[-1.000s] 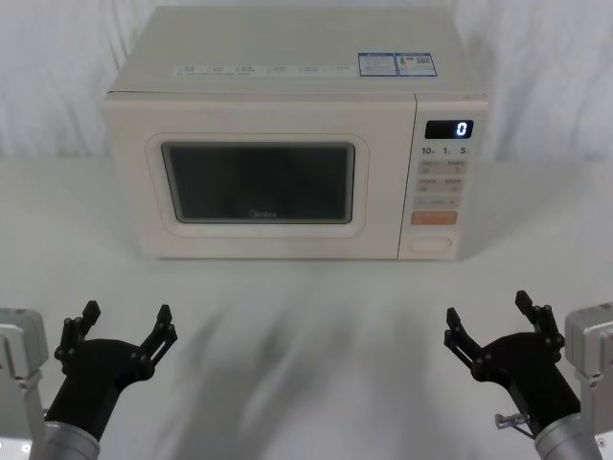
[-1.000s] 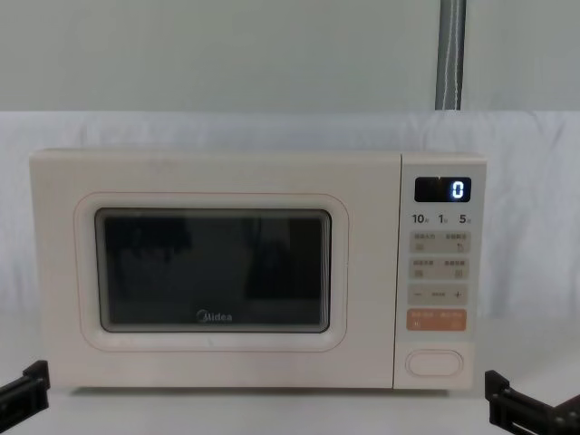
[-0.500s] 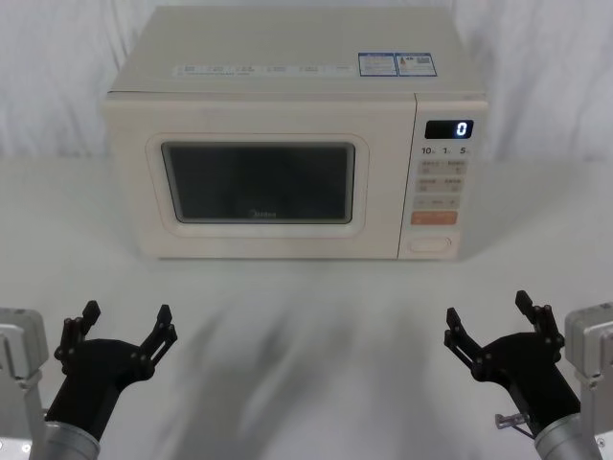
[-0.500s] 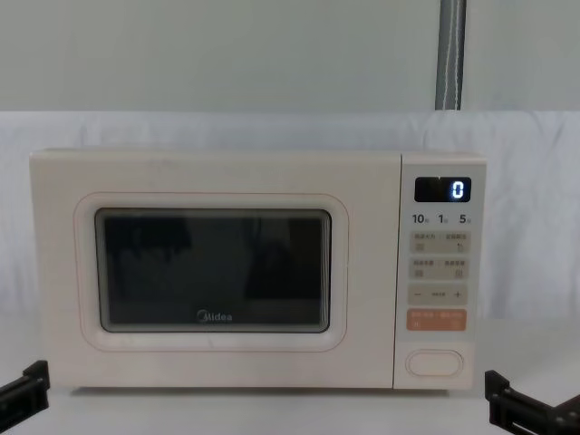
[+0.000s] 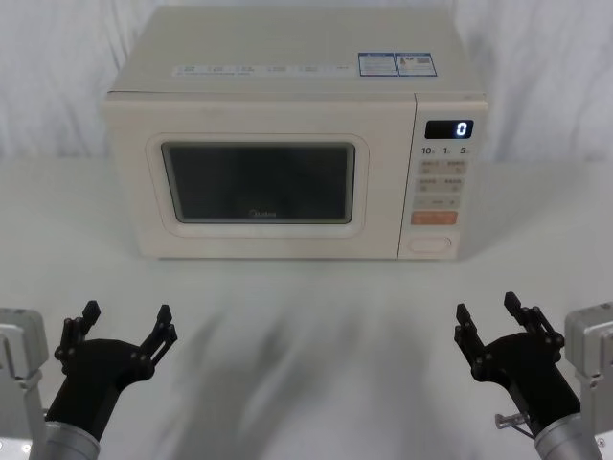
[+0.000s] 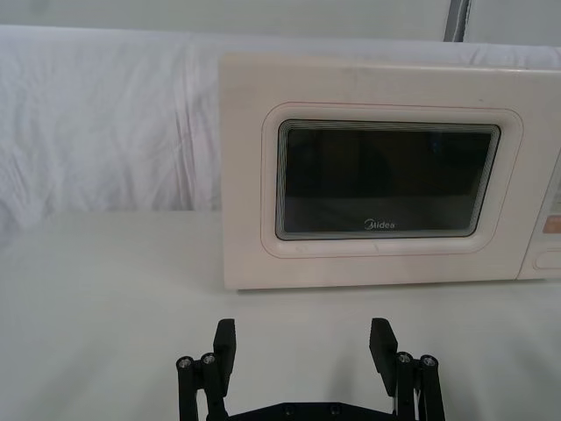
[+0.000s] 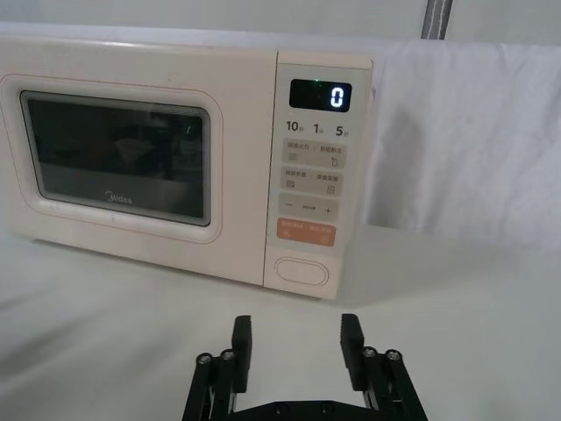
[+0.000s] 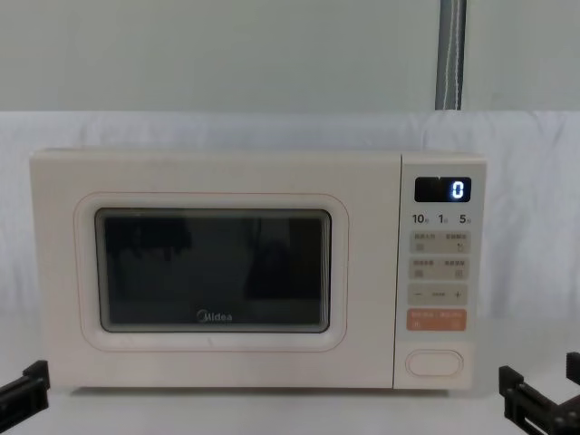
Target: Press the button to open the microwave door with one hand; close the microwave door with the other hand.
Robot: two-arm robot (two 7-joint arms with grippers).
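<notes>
The cream microwave stands at the back of the table with its door point(image 5: 259, 182) shut flat and the dark window facing me. The wide cream button point(image 5: 430, 243) sits at the bottom of the control panel, under the orange key, and also appears in the right wrist view point(image 7: 297, 272) and the chest view point(image 8: 434, 362). My left gripper point(image 5: 127, 321) hovers near the table's front left, open and holding nothing. Low at the front right is my right gripper point(image 5: 488, 311), open with a narrower gap point(image 7: 296, 338), well short of the button and roughly in line with it.
White cloth point(image 5: 306, 326) covers the table and the backdrop behind the microwave. The display point(image 5: 448, 128) reads 0. A grey pole point(image 8: 450, 54) rises behind the microwave at the right. Bare tabletop separates both grippers from the microwave front.
The right gripper's fingers have drawn closer together. The left gripper and the microwave door have not moved.
</notes>
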